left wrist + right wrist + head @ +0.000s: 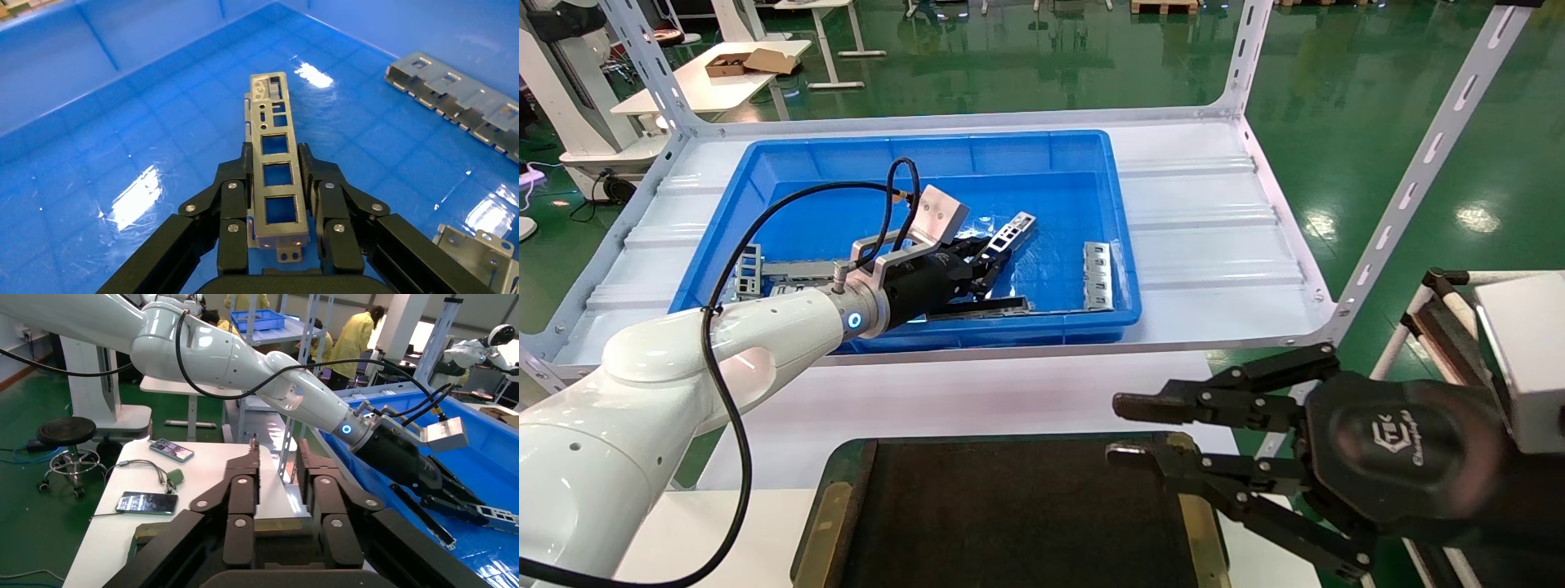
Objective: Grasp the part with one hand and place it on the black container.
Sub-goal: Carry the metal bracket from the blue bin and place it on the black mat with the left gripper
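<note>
We count one part (273, 164) in our left gripper (991, 260): fingers (234, 202) closing on both long edges, thin stamped silver bar, three square cut-outs showing, still resting on the glossy blue bin (789, 163) floor. Black container (1009, 523): one, matte, flat, near us. Right gripper (1128, 425) hovers over it, fingers apart, holding nothing.

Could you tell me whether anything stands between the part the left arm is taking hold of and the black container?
The left tool is closing on the part, which rests on the floor of the blue bin. The bin's near wall lies in between, and the right tool hovers open over the black container at its right edge.
</note>
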